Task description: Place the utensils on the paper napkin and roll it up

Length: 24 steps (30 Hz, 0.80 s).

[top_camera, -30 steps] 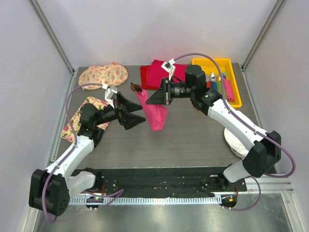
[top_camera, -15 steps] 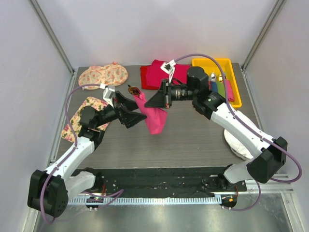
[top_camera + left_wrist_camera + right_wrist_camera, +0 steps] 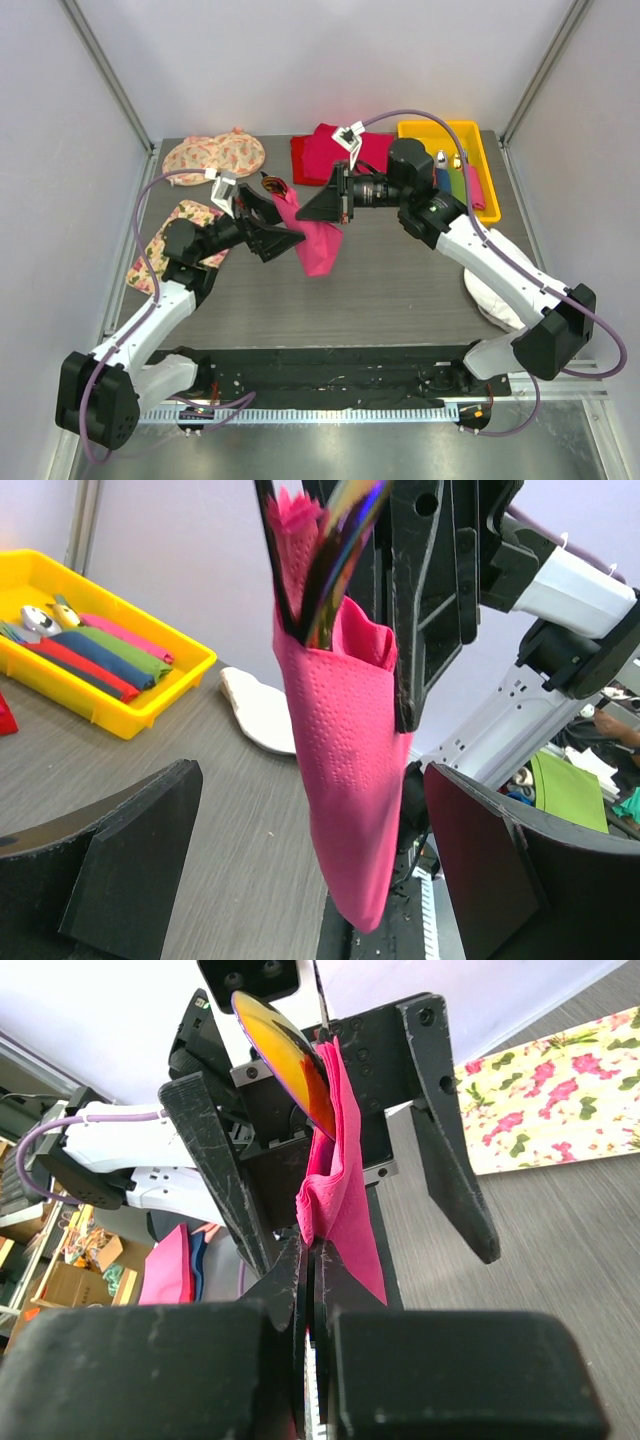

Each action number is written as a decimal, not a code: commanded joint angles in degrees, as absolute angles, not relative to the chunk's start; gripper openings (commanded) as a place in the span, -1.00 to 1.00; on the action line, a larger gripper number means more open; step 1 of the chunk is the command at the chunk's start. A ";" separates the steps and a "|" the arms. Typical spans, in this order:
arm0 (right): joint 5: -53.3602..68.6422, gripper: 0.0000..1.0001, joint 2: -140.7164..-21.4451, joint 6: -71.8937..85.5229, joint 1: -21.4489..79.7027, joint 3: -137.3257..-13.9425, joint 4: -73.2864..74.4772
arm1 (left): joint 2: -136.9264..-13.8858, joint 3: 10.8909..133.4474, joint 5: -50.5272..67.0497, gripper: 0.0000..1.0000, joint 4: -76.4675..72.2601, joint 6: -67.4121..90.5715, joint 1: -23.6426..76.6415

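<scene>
The pink paper napkin (image 3: 318,245) hangs in the air over the table's middle, wrapped loosely around the utensils (image 3: 275,186), whose shiny heads stick out of its top. My right gripper (image 3: 308,212) is shut on the napkin's upper edge (image 3: 340,1180), just below a utensil's iridescent head (image 3: 285,1070). From the left, my left gripper (image 3: 290,238) stands open, one finger on either side of the hanging napkin (image 3: 350,740) without touching it. Dark utensil handles (image 3: 330,550) show in the roll's open top.
A yellow tray (image 3: 480,135) at the back right holds coloured rolls and more cutlery. A red-magenta cloth pile (image 3: 315,155) lies at the back centre. Floral mats (image 3: 212,155) lie at the back left and left (image 3: 165,250). A white object (image 3: 490,295) rests at the right.
The right arm carried the napkin bundle slightly left and up. The left gripper rose and advanced until its open fingers straddle the hanging napkin.
</scene>
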<state>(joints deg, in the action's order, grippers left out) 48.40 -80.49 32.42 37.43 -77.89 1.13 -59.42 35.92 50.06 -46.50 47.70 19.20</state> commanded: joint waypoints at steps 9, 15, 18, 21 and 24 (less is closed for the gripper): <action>49.22 -0.98 -76.29 35.24 37.97 -77.61 -5.54 | -58.71 40.96 49.13 0.85 -49.66 50.71 19.51; 49.31 -0.98 -75.94 36.12 38.06 -77.34 -6.68 | -59.15 41.04 48.87 0.53 -49.66 50.80 19.60; 49.13 -0.98 -75.94 36.56 38.06 -77.17 -7.12 | -59.24 41.22 49.57 0.33 -50.01 50.80 19.60; 49.13 -0.98 -75.76 37.00 37.97 -77.17 -7.56 | -59.33 40.96 49.92 0.15 -50.27 50.80 19.60; 49.04 -0.98 -75.76 36.91 38.06 -76.99 -7.47 | -59.41 41.04 49.92 -0.05 -50.45 51.06 19.60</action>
<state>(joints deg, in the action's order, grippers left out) 48.38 -78.98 35.48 37.78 -76.79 -2.15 -59.40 39.11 49.58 -47.35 50.98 19.42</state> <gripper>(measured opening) 0.034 0.541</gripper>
